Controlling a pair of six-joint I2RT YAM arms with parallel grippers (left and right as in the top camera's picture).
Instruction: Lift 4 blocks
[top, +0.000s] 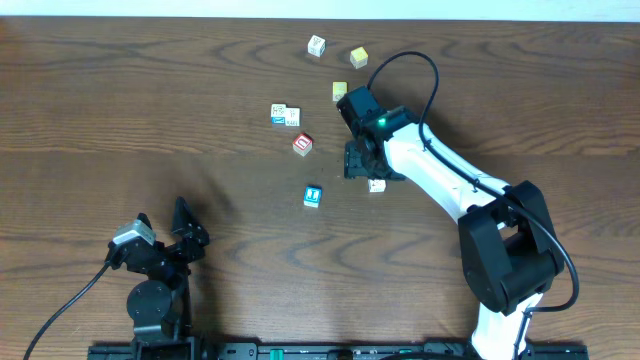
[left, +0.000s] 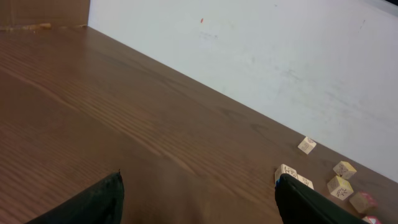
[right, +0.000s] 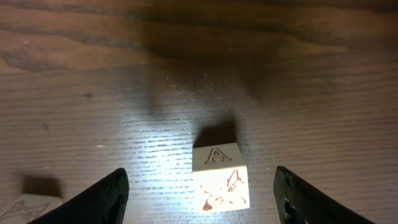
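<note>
Overhead, you had the right gripper (top: 362, 160) above a cream block (top: 377, 185) right of the red block (top: 303, 145) and blue block (top: 313, 196), left gripper (top: 165, 232) well apart near-left; left wrist, jaws apart on nothing; right wrist, jaws apart, cream block untouched between them.

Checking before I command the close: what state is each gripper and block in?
Left gripper: jaws open, empty.
A block: resting on the table, not lifted.
Right gripper: jaws open, straddling the A block, not touching it.
Red block: on the table, free.
Blue block: on the table, free.
Yellow blocks: on the table, free.
Paired blocks: on the table, side by side.
Far block: on the table, alone.
</note>
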